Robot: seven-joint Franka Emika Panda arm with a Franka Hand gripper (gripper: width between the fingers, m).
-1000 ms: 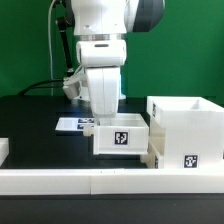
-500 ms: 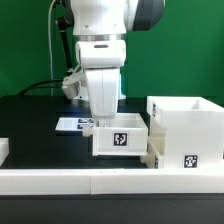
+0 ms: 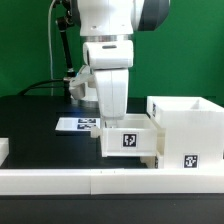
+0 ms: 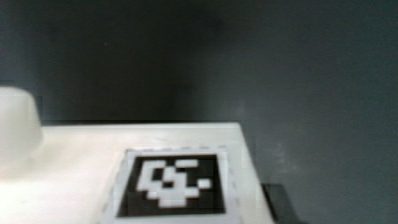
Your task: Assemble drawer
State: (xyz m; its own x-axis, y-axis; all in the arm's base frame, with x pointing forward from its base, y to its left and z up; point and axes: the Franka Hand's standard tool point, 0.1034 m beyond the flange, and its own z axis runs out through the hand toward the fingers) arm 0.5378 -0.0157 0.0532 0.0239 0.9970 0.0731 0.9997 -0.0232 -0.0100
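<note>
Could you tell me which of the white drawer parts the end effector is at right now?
The smaller tray directly under the end effector, its tag facing the camera. The tall housing stands at the exterior view's right, with nothing above it.

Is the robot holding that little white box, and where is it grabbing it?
It looks so: the gripper reaches down into the small tray, apparently at its back wall. The fingers are hidden, so the exact hold cannot be told.
</note>
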